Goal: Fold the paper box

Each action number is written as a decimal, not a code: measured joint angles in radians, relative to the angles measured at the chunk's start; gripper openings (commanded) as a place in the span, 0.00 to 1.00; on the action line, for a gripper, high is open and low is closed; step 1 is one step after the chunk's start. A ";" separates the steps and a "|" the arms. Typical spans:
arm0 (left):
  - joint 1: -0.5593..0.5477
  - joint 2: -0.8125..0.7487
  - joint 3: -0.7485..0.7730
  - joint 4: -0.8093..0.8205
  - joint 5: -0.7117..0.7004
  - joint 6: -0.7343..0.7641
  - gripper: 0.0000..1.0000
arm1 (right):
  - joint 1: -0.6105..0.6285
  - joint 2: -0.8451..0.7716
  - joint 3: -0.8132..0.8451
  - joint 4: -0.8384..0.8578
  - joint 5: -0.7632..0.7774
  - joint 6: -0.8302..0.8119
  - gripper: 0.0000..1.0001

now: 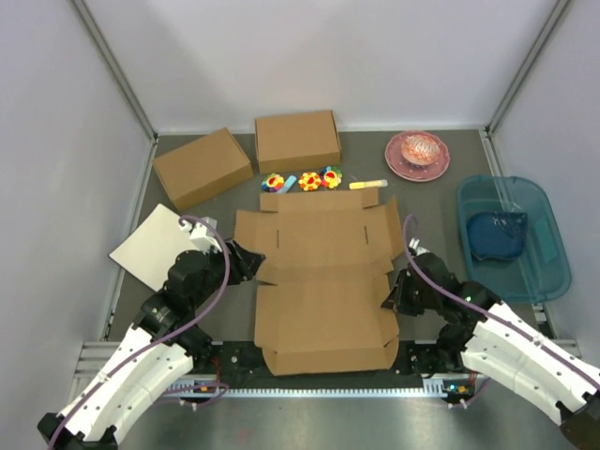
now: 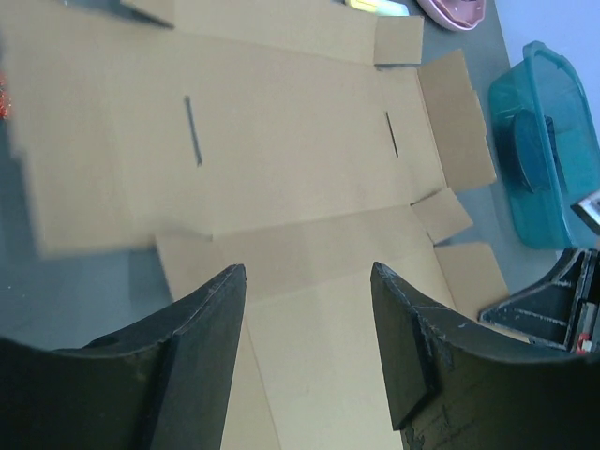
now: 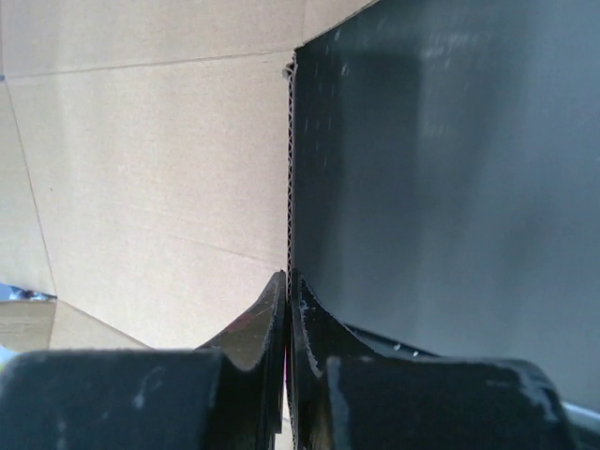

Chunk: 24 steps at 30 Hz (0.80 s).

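The paper box [image 1: 323, 281] lies as a flat brown die-cut sheet in the middle of the table, flaps spread out. It fills much of the left wrist view [image 2: 281, 150] and about the left half of the right wrist view [image 3: 150, 178]. My left gripper [image 1: 253, 263] is open at the sheet's left edge, its fingers [image 2: 211, 319] above the cardboard with nothing between them. My right gripper [image 1: 388, 298] is shut on the sheet's right side flap; the right wrist view shows the corrugated edge [image 3: 290, 169] pinched between the fingers [image 3: 267, 314].
Two formed brown boxes [image 1: 202, 167] [image 1: 297, 141] stand at the back. Small coloured toys [image 1: 302, 180] lie behind the sheet. A pink plate [image 1: 417, 155] is back right, a teal bin [image 1: 512, 234] at right, an off-white board [image 1: 156, 246] at left.
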 measured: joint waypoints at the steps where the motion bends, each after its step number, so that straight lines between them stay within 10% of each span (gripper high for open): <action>1: 0.000 0.000 0.000 -0.002 -0.003 0.000 0.61 | 0.023 -0.011 -0.008 -0.006 0.001 0.019 0.00; 10: 0.000 0.039 -0.006 -0.026 -0.120 0.009 0.74 | 0.265 -0.063 -0.063 -0.020 0.086 0.220 0.65; 24: 0.109 0.506 0.263 -0.155 -0.335 0.014 0.89 | 0.271 0.212 0.453 -0.076 0.426 -0.016 0.74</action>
